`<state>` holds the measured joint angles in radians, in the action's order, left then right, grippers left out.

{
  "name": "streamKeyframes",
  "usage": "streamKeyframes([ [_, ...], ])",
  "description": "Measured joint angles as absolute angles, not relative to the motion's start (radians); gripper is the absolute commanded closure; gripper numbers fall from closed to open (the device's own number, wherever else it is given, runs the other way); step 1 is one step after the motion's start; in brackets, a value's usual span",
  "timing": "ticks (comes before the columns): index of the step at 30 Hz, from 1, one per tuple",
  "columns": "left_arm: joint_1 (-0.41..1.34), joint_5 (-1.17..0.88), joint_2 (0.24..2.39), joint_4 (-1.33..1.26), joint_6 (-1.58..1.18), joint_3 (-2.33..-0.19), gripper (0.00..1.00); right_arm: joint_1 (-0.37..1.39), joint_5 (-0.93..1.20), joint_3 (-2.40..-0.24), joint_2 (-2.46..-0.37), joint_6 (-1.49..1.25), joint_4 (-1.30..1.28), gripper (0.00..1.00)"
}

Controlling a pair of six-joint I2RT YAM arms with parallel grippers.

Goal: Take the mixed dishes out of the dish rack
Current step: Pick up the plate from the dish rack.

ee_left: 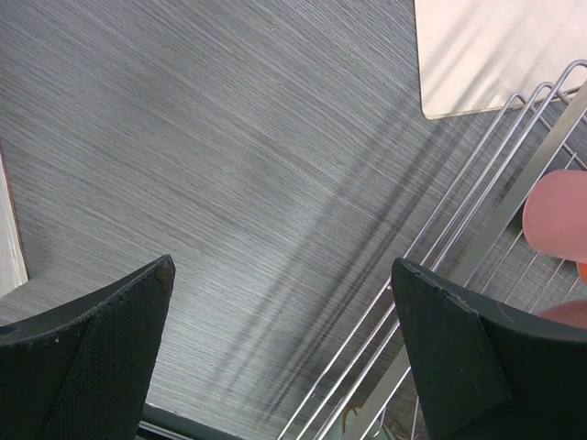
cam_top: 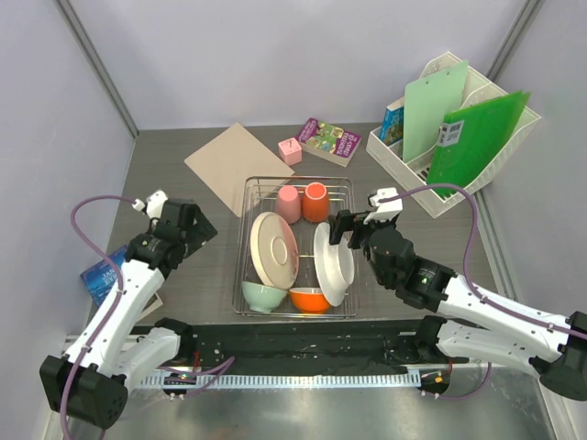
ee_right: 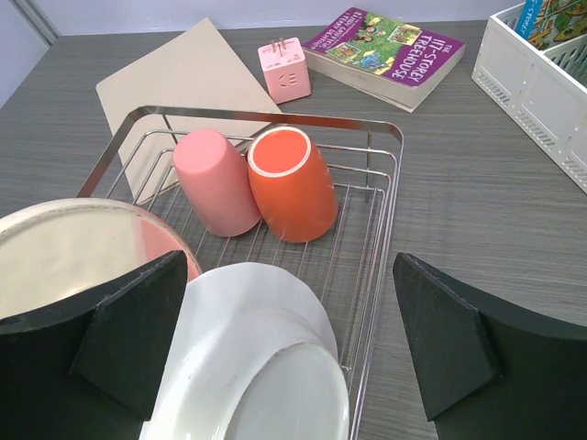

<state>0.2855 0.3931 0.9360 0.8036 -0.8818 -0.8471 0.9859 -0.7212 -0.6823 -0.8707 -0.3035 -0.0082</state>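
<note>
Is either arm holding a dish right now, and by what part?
Nothing is held. Left gripper, fingers apart, over the table; right gripper, fingers apart, above the white plate.

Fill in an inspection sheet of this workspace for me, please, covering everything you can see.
Surface: grey wood-grain table.
Job's things: the dish rack holds a pink cup and an orange cup side by side at the far end, a pink-rimmed plate and white plates standing on edge, and a mint-green bowl and an orange bowl at the near end.
Clutter: beige board, pink cube, purple book, white file organizer with green folders, blue book.
Hands: left hand open beside the rack's left edge; right hand open above the white plates; both hold nothing.
Cables: a purple cable loops off each arm.
Surroundings: plain pale walls.
</note>
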Motion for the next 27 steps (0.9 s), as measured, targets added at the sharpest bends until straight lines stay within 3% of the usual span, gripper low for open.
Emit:
streamKeyframes([
  [8, 0.286, 0.413, 0.934, 0.807, -0.859, -0.847, 0.0, 0.986, -0.719, -0.682, -0.877, -0.303, -0.008, 0.0],
  [12, 0.286, 0.395, 0.921, 0.802, -0.815, -0.847, 0.06, 0.986, -0.719, -0.675, -0.869, -0.303, -0.008, 0.0],
  [17, 0.286, 0.29, 0.858, 0.742, -0.776, -0.846, 0.16, 0.986, -0.719, -0.67, -0.851, -0.305, -0.009, 0.0],
  [27, 0.347, 0.141, 0.849, 0.608, -0.805, -0.823, 0.18, 0.986, -0.718, -0.669, -0.85, -0.321, -0.008, 0.0],
])
